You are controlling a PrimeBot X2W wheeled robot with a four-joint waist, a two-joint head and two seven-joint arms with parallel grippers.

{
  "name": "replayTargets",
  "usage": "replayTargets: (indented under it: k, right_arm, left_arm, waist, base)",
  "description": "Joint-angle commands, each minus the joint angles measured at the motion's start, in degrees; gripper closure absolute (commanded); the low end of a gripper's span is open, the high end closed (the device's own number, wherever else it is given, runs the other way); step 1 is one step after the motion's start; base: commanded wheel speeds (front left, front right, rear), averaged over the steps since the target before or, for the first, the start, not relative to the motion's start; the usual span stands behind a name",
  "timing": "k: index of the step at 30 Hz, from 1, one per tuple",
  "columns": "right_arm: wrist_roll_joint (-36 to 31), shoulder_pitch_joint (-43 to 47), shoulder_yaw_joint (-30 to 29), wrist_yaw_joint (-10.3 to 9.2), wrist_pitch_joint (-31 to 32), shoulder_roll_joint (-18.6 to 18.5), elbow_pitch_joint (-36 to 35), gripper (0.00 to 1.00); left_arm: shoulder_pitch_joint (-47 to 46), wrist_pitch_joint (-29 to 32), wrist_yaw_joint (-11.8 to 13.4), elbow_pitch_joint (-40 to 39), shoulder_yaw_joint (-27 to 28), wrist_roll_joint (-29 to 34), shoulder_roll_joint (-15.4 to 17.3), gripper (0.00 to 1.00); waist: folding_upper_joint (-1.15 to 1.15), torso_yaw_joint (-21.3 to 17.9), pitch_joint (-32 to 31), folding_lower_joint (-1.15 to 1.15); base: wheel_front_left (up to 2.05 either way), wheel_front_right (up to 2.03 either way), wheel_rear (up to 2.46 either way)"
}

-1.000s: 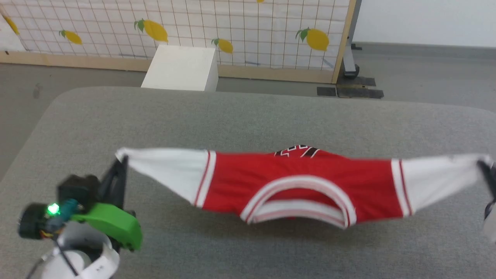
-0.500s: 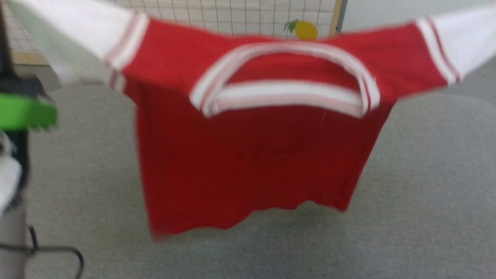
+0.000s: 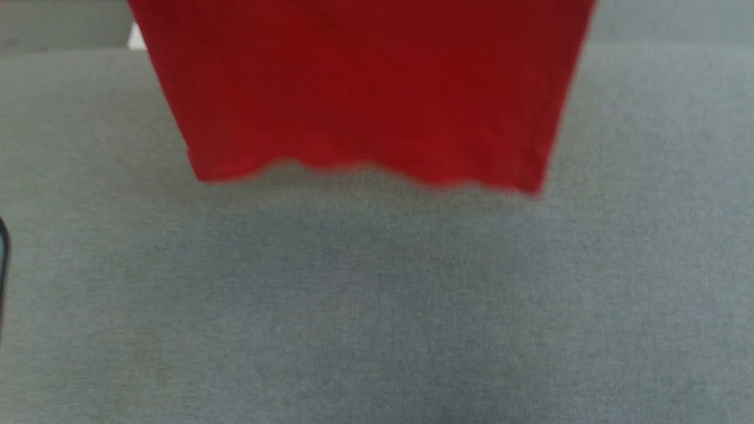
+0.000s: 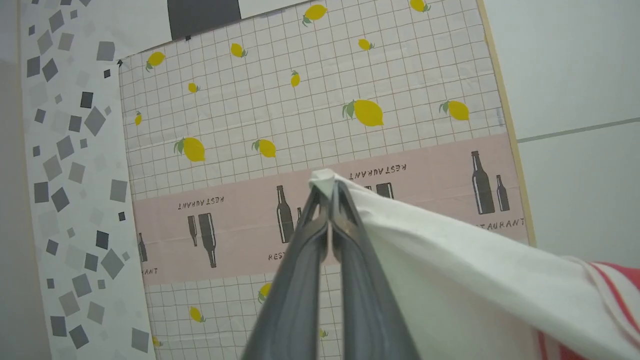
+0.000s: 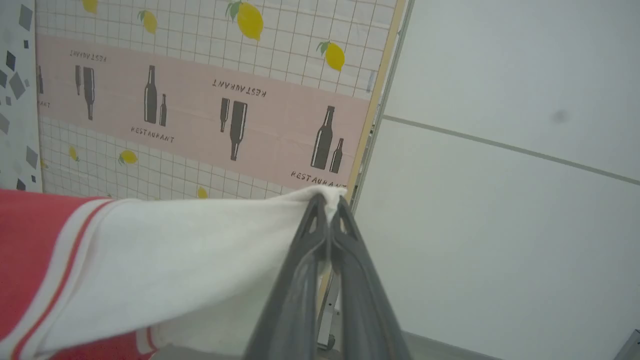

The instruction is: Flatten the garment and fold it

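Note:
The garment (image 3: 365,88) hangs in the air above the grey table (image 3: 377,306); in the head view its red body drops from the top edge, hem free above the table. In the left wrist view my left gripper (image 4: 326,192) is shut on the tip of one white sleeve (image 4: 450,270), which stretches off to the right toward red-and-white trim. My right gripper (image 5: 327,202), in the right wrist view, is shut on the tip of the other white sleeve (image 5: 190,250), which runs left to the red body (image 5: 25,250).
A lemon-and-bottle patterned screen (image 4: 310,125) stands behind, with a plain white wall (image 5: 500,175) beside it. A corner of a white box (image 3: 136,40) peeks out beyond the table's far edge. A dark cable (image 3: 3,247) shows at the left edge.
Both grippers have lifted the shirt by its sleeve tips from low over the table to high in the air. Collar and sleeves have left the head view, which has also tilted downward.

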Motion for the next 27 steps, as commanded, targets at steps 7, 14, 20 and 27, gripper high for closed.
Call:
replayTargets:
  k: [7,14,20,27]
  right_arm:
    - [-4.0,-14.1,3.3,-0.09,-9.6,3.7,13.6,1.00]
    - [-5.1,-19.9,5.6,-0.09,-16.7,6.8,23.6,1.00]
    - [-3.7,-16.8,9.1,-0.09,-18.9,7.3,28.7,1.00]
    - [-1.6,-4.0,14.2,-0.09,-20.0,7.2,33.7,1.00]
  left_arm:
    - [-14.5,-5.2,-0.8,11.4,-1.0,2.4,0.6,1.00]
    - [-20.3,-9.6,-1.3,20.4,-2.2,2.9,-0.3,1.00]
    - [-15.6,-11.4,-2.0,25.3,-3.6,2.6,-1.2,1.00]
    - [1.0,-12.9,-2.4,29.1,-5.7,2.1,-2.4,1.00]
  waist:
    - [0.00,-3.4,12.2,-0.01]
    - [0.00,-2.7,15.8,-0.01]
    - [0.00,-1.5,16.0,-0.01]
    - [0.00,-0.6,10.9,-0.01]
  base:
    - [0.00,0.00,0.00]
    - [0.00,0.00,0.00]
    - [0.00,0.00,0.00]
    - [0.00,0.00,0.00]
